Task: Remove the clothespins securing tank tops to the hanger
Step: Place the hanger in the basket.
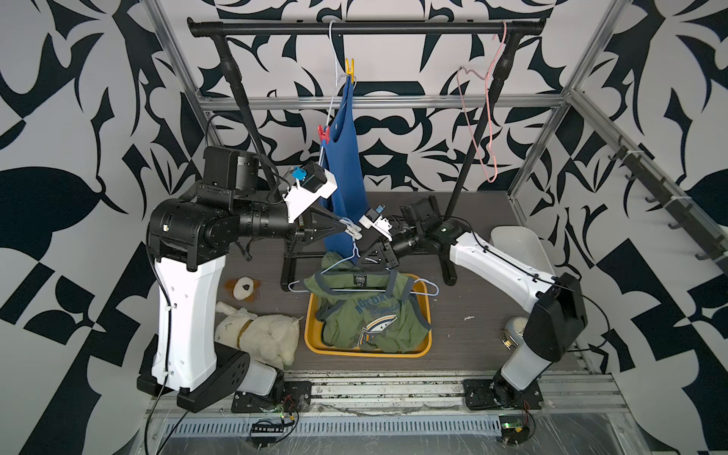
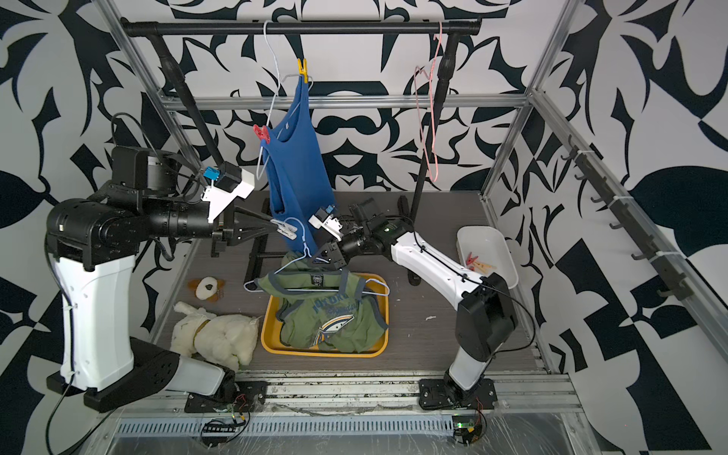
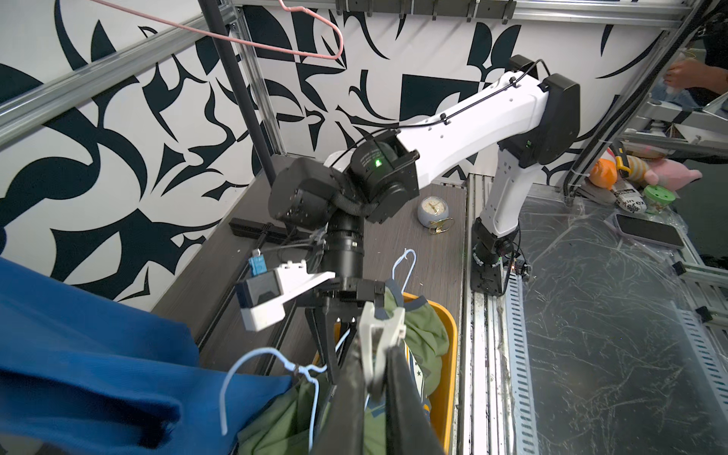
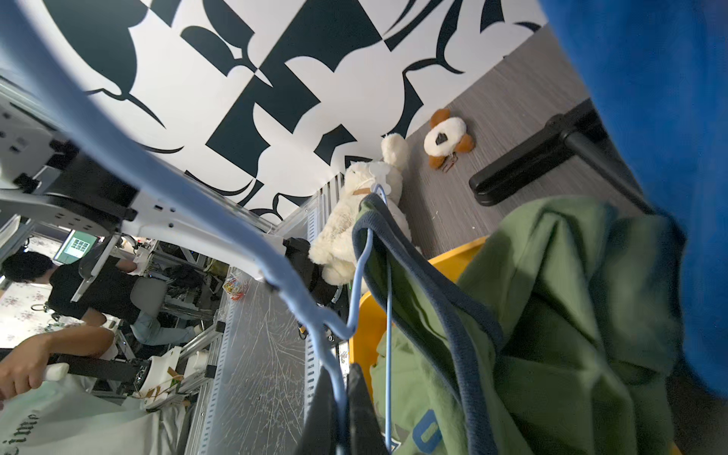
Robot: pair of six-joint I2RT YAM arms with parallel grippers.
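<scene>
My left gripper (image 1: 346,229) (image 3: 376,354) is shut on a pale grey clothespin (image 1: 353,231) (image 3: 380,331), held in the air beside the hook of a light blue hanger (image 1: 425,285). My right gripper (image 1: 364,258) (image 4: 340,374) is shut on that hanger's neck. One olive tank top hangs from it, sagging into a yellow tray (image 1: 311,338). A bright blue tank top (image 1: 342,165) hangs from a white hanger on the black rail (image 1: 394,27). A yellow clothespin (image 1: 350,67) and a red clothespin (image 1: 324,133) pin it there.
A white bin (image 2: 486,240) at the right holds red and wooden clothespins (image 2: 478,264). A bare pink hanger (image 1: 488,118) hangs on the rail. A white plush dog (image 1: 256,331), a small plush head (image 1: 244,287) and a small clock (image 1: 514,329) lie on the table.
</scene>
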